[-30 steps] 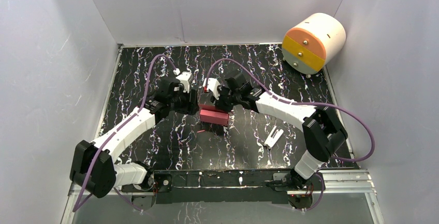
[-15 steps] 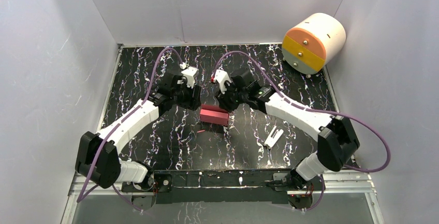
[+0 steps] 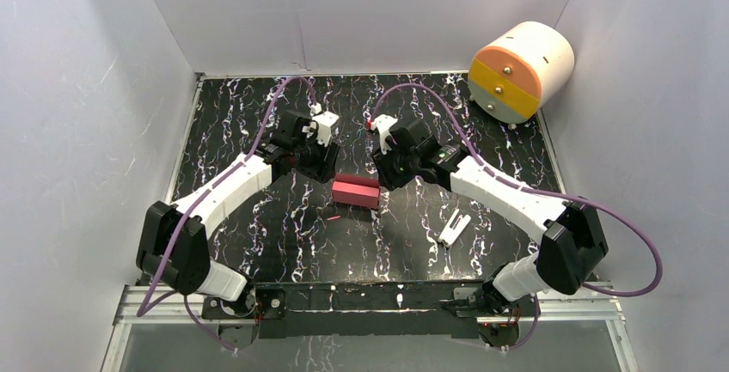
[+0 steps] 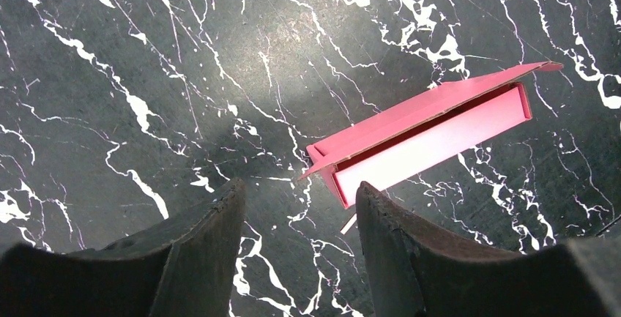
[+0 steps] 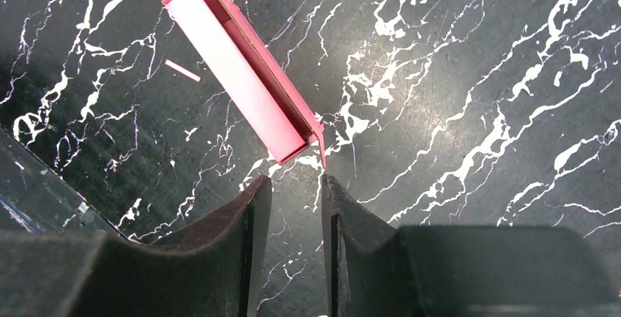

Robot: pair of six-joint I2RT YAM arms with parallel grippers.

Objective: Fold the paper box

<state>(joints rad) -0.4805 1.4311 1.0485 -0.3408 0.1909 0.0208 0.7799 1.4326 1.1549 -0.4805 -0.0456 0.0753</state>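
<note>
The pink-red paper box (image 3: 356, 192) lies on the black marbled table as a small, shallow folded box. It shows in the left wrist view (image 4: 432, 130) and in the right wrist view (image 5: 242, 75) with one long side gaping and small flaps sticking out at its ends. My left gripper (image 3: 325, 164) hovers above its left end, open and empty (image 4: 300, 194). My right gripper (image 3: 382, 170) hovers above its right end, jaws a narrow gap apart and empty (image 5: 296, 181). Neither gripper touches the box.
A small white clip-like piece (image 3: 453, 228) lies right of the box. A thin pink-red sliver (image 5: 181, 70) lies on the table beside the box. A big white-and-orange cylinder (image 3: 519, 71) stands at the back right corner. White walls enclose the table.
The right gripper has opened a little and pulled up and rightward; the left gripper has stayed nearly in place. The box stays in place on the table.
</note>
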